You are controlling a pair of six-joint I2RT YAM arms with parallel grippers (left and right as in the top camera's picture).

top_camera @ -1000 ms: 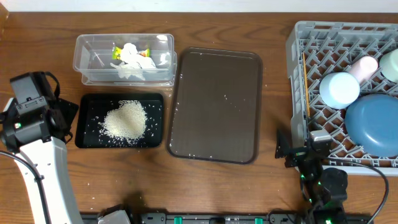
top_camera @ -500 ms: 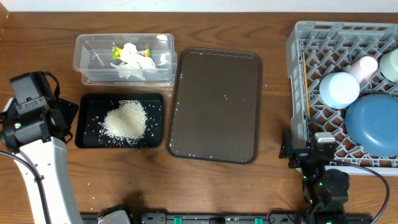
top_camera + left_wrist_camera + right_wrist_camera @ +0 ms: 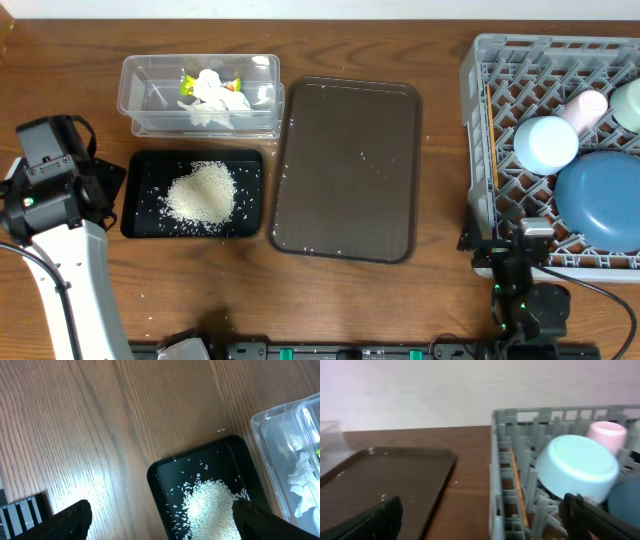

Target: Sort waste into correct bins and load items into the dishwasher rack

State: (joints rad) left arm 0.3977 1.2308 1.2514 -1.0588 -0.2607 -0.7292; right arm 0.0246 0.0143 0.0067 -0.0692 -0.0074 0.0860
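Note:
The rice heap [image 3: 200, 193] lies in the black tray [image 3: 135, 195]. The clear tub [image 3: 135, 95] behind it holds the crumpled tissue [image 3: 215, 90] and the green-yellow wrapper [image 3: 186, 85]. The grey dishwasher rack [image 3: 480, 120] at right holds the blue plate [image 3: 600, 200], light-blue bowl [image 3: 546, 142], pink cup [image 3: 585, 107], mint-green bowl [image 3: 628, 103] and the chopstick [image 3: 491, 140] along its left side. My left gripper [image 3: 160, 522] is open and empty above the black tray's [image 3: 155, 472] left end. My right gripper [image 3: 480, 515] is open and empty at the rack's [image 3: 496, 460] front left corner.
The large brown serving tray [image 3: 345, 170] lies between the bins and the rack, with a few stray rice grains on it. Bare wooden table [image 3: 300, 300] runs along the front. The rack reaches past the right edge of the overhead view.
My right arm has drawn back to the right and toward the front edge, beside the rack's front left corner. The left arm and all objects are unchanged.

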